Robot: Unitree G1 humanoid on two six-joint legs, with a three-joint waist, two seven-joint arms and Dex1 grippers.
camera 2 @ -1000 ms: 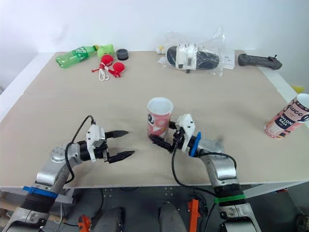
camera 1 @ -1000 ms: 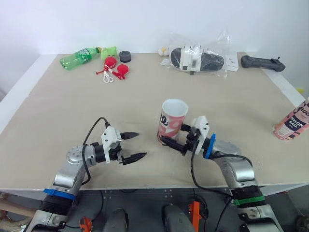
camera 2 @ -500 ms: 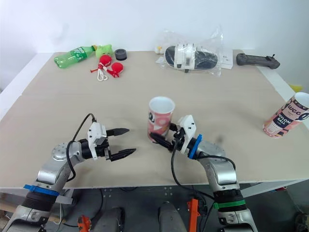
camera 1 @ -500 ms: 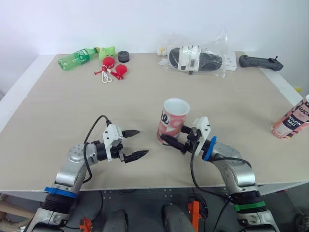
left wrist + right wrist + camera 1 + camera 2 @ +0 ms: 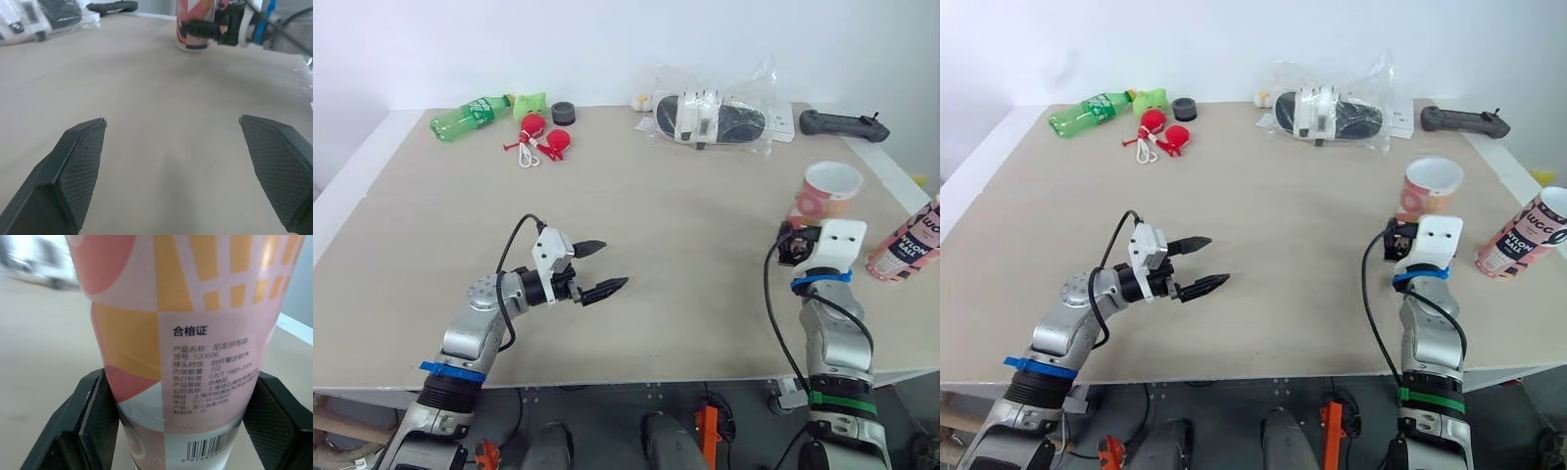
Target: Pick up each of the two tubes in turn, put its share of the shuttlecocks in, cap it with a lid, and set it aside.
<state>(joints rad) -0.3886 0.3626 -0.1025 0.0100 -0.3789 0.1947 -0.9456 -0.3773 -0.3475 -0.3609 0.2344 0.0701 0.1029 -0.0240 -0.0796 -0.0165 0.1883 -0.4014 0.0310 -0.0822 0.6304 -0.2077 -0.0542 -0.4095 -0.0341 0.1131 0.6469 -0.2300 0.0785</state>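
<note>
Right pincer (image 5: 182,423) clamps glossy, printed, cylindrical tube (image 5: 181,308).

The beige table (image 5: 685,215) lies bare across its middle. A pink open cardboard tube (image 5: 822,196) and a second pink tube (image 5: 908,245) crowd its right side. A green plastic bottle (image 5: 470,116) and clear plastic bag (image 5: 715,119) line the far edge.

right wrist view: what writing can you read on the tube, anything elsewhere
"合格证": tube in the right gripper.
"货号:500606": same label.
"GB/T 11881-2006": same label.
"NYLON BALL": second tube.
Barcode digits cut off; green bottle label too small.
</note>
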